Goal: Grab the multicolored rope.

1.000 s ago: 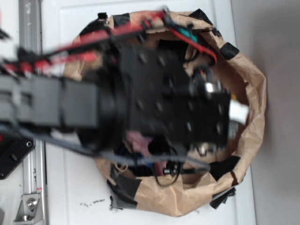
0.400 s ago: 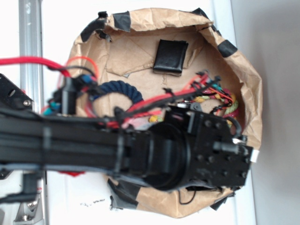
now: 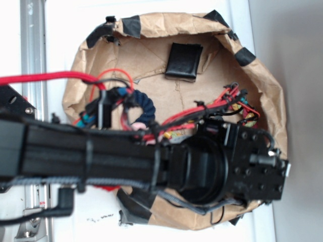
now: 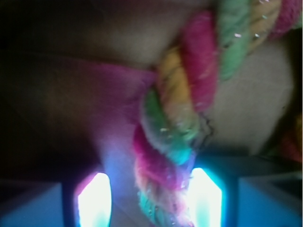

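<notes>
In the wrist view the multicolored rope (image 4: pixel 182 118), twisted from red, yellow and green strands, runs from the top right down between my fingers. My gripper (image 4: pixel 149 201) is open. The rope lies close against the right finger (image 4: pixel 206 198), and a gap shows between it and the left finger (image 4: pixel 93 201). From the exterior view my arm's black wrist block (image 3: pixel 237 166) is low over the right side of the bag and hides the fingers. Only small bits of the multicolored rope (image 3: pixel 247 117) peek out beside it.
A brown paper bag with a crumpled rim (image 3: pixel 270 91) and black tape patches holds everything. A navy blue rope (image 3: pixel 146 107) curls at the left of the bag floor. A black square patch (image 3: pixel 184 60) lies at the back. Red cables (image 3: pixel 50 78) trail along my arm.
My arm has swung from the bag's middle to its lower right and come down over the multicolored rope. The navy rope and the bag floor are now uncovered.
</notes>
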You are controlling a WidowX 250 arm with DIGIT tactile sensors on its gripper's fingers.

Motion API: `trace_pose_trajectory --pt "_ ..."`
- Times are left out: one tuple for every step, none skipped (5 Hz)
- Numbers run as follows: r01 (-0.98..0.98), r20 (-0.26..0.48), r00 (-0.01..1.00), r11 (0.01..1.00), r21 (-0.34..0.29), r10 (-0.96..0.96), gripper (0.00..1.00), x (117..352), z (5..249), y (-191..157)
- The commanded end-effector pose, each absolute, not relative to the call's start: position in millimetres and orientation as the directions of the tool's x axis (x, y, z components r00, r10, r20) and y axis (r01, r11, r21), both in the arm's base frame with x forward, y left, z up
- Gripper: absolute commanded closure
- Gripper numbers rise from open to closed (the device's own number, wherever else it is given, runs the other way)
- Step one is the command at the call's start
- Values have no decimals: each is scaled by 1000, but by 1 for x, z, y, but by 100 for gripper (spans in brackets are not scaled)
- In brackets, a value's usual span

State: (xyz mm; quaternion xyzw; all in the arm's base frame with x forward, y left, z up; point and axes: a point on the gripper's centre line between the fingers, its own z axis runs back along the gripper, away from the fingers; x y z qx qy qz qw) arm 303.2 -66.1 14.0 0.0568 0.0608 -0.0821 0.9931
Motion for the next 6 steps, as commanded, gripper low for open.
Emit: trace_pose_trajectory --pt "8 -218 976 990 141 23 100 297 19 -48" --pt "-155 -150 971 971 184 183 100 291 65 -30" --pt "-238 -110 960 956 169 258 100 282 114 -16" --pt "-252 -33 966 960 123 258 100 262 163 0" --pt "-244 38 969 970 15 243 100 251 196 8" --pt "-265 83 961 964 9 263 100 250 196 4"
